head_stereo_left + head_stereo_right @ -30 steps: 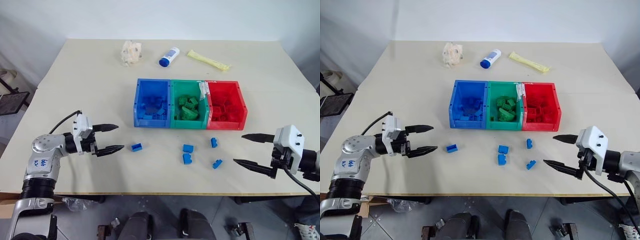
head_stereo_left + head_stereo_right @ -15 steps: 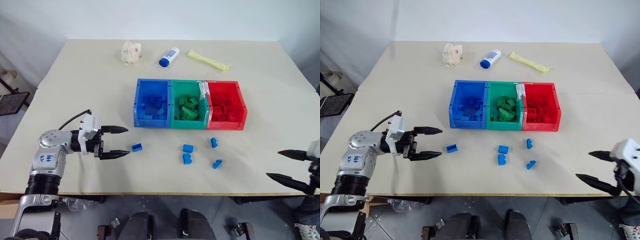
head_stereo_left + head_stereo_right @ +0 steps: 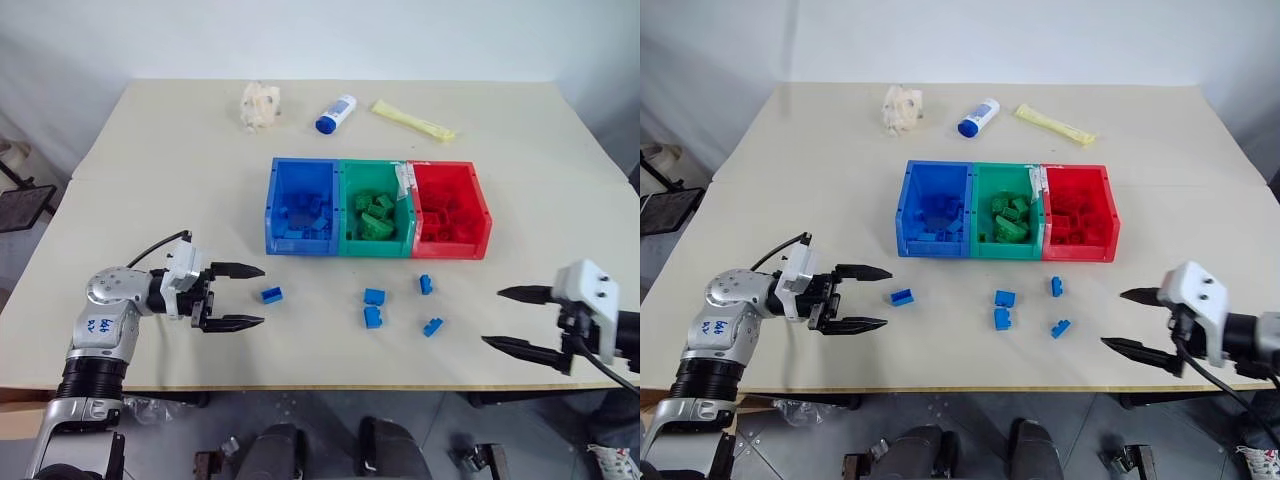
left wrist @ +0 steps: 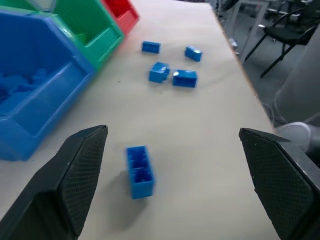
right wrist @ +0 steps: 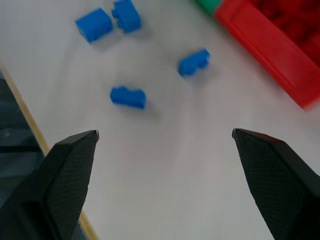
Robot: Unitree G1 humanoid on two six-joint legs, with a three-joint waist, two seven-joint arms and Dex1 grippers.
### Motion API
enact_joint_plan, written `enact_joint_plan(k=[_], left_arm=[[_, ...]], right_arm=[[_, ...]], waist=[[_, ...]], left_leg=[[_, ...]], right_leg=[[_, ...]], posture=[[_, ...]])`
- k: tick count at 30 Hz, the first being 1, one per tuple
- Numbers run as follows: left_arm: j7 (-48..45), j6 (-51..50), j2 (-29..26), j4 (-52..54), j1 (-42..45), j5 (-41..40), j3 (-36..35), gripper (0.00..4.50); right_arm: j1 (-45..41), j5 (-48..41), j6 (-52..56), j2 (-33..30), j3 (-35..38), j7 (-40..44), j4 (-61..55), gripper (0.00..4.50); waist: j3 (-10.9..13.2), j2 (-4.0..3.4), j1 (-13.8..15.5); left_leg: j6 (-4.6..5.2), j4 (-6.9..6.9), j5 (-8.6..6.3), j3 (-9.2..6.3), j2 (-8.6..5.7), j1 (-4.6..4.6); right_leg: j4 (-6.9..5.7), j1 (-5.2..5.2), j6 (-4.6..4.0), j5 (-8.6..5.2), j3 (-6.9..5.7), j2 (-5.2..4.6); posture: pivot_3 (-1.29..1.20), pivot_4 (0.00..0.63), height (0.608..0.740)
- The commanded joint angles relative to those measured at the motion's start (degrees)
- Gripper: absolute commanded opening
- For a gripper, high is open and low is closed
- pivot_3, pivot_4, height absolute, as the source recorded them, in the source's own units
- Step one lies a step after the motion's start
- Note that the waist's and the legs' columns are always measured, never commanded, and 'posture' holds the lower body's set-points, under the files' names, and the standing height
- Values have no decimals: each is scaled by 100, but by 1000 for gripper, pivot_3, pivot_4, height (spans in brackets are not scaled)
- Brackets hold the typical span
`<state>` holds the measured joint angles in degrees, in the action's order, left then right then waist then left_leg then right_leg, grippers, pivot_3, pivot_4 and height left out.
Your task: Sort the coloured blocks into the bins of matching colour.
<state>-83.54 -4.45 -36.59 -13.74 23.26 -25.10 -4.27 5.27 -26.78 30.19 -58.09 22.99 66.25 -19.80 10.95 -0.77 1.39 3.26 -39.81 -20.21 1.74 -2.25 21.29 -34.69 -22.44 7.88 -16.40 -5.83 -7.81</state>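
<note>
Only scrawled marks on left arm (image 3: pixel 103 325), illegible.

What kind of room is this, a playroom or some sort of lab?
Probably a robot test room rather than a playroom: a plain table against a bare wall, sorting bins with loose blue blocks laid out as an exercise, and office chairs beside the table.

Five small bright blue studded plastic bricks (image 3: pixel 902 296) lie at frame centre below the joined blue, green and red plastic bins (image 3: pixel 1006 211), between two wide-open black-fingered grippers: left gripper (image 3: pixel 866 298), right gripper (image 3: pixel 1132 321).
</note>
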Motion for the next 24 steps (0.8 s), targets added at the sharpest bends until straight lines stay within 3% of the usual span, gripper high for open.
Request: enact_joint_plan(k=[1, 7, 16, 19, 24], left_arm=[[62, -187, -96, 553, -254, -258, -118, 4471], [298, -476, -311, 1034, -629, -420, -340, 4471], [508, -677, -429, 1336, -904, -524, -511, 4471], [514, -635, -429, 1339, -936, -537, -523, 4500], [436, -362, -390, 1186, -928, -502, -531, 4500]], right_arm=[[-378, 115, 2, 82, -554, -146, 188, 4500], [-614, 390, -281, 166, -1351, -75, 488, 4500], [-1265, 930, -1012, 828, -2282, -184, 1331, 4500], [-1306, 986, -1152, 918, -2411, -170, 1401, 3852], [-1323, 1018, -1188, 1003, -2448, -194, 1354, 2170]], waist=[[0, 0, 7], [0, 0, 6], [-2, 3, -20], [-4, 5, -20], [-4, 5, -20]], left_leg=[[-1, -2, 0, -5, 0, 0], [-2, -2, -1, -25, -4, 9], [-4, -6, -2, -18, -1, 2], [-4, -9, -2, -19, 0, 0], [-7, -8, -4, -19, 3, 0]], right_leg=[[-2, 1, 0, 0, 0, 0], [5, 5, -1, 0, -2, -10], [-2, 6, -2, -1, -10, 13], [-2, 10, -2, -1, -10, 13], [-3, 8, -3, -1, -10, 13]], posture=[[0, 150, 740], [0, 150, 740], [0, 150, 740], [0, 150, 740], [0, 150, 740]])
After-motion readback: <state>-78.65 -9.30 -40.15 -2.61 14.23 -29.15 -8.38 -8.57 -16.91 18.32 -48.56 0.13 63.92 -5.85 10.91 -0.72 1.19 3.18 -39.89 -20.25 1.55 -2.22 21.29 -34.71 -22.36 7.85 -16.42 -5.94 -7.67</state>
